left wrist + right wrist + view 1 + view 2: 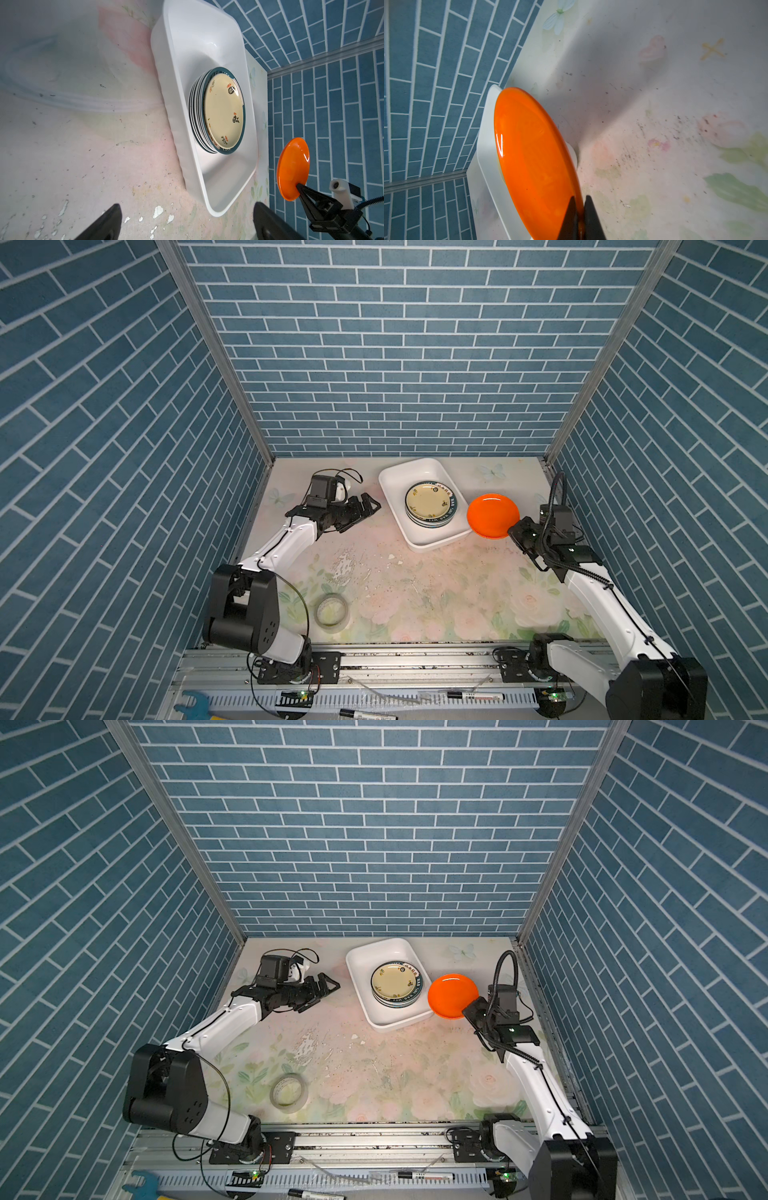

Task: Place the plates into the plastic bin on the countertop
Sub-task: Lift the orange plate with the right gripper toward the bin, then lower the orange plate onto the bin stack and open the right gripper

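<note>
The white plastic bin [392,483] [357,965] [187,35] [483,149] stands at the back of the flowered countertop [415,585] [374,1065]. In it lies a stack of plates [430,504] [396,984] [222,112], topped by a pale yellow one with a dark-green rim. My right gripper [516,527] [471,1006] [298,186] [580,199] is shut on the rim of a plain orange plate [492,515] [452,994] [293,168] [533,158], held above the bin's right edge. My left gripper [370,506] [328,986] [187,220] hangs open and empty left of the bin.
A translucent tape roll [331,612] [289,1092] lies at the front left of the countertop. A grey metal rail [415,659] with markers and a blue tool runs along the front. Blue brick walls enclose three sides.
</note>
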